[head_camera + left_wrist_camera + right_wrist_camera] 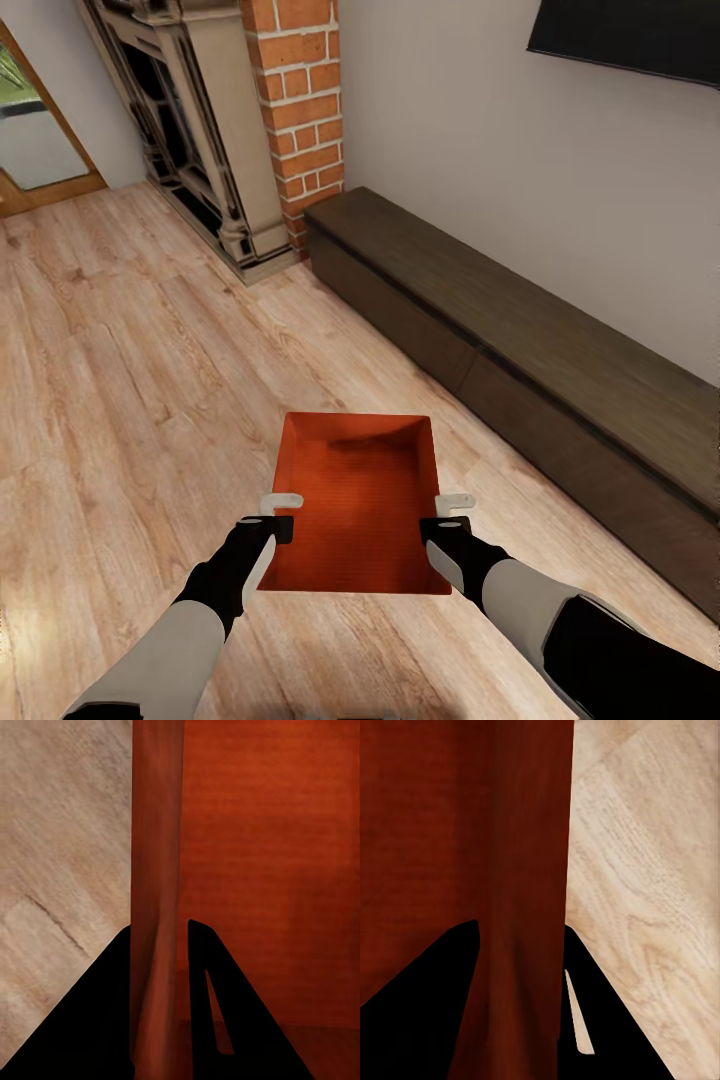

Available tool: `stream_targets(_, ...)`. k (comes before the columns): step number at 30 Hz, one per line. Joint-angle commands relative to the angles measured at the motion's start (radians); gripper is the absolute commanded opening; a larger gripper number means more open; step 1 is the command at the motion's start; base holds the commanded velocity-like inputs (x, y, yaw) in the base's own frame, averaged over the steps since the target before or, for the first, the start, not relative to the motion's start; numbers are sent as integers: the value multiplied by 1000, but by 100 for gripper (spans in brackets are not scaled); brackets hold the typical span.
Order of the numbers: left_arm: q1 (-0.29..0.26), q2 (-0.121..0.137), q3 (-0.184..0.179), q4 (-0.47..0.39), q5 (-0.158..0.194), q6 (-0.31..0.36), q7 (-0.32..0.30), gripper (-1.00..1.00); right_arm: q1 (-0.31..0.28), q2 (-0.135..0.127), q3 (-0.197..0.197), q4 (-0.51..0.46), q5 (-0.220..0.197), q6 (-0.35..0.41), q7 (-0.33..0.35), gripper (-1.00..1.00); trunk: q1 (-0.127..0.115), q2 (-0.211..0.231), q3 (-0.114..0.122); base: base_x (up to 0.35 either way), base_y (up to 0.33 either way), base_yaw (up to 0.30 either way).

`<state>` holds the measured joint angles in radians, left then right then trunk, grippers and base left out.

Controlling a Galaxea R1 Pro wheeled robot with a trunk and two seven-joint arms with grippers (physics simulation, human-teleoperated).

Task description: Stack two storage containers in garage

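1 storage container [355,500], orange-red, open-top: held level above the wood floor [130,370] of the living room; opposite walls pinched by left gripper [281,514] and right gripper [441,510], presumably for balanced carrying.

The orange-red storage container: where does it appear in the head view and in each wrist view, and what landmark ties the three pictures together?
Head view: storage container sits low at centre, between the left gripper and right gripper.
Left wrist view: its side wall runs between the two dark fingers, interior beyond.
Right wrist view: the opposite wall runs between that gripper's fingers.
Shared landmark: the light wood plank floor beside the bin.
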<state>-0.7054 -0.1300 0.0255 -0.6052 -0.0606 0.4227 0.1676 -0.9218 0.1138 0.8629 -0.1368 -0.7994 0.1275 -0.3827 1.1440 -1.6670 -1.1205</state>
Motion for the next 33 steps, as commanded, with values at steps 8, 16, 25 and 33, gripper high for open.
stream_targets(8,0,-2,1,-1,18,2,-5,-100,0,1,19,-18,-17,6,5,-100,-31,56,25,0,0,0)
stream_targets(16,0,-2,1,-2,18,2,-5,-100,0,1,19,-18,-16,7,5,-100,-61,112,50,0,0,0)
stream_targets(25,0,-2,1,-1,18,2,-5,-100,0,1,19,-18,-5,7,5,-100,-96,175,78,0,0,0)
stream_targets(33,0,-2,2,-1,18,2,-5,-100,0,1,19,-18,-1,7,5,-100,-127,231,103,0,0,0)
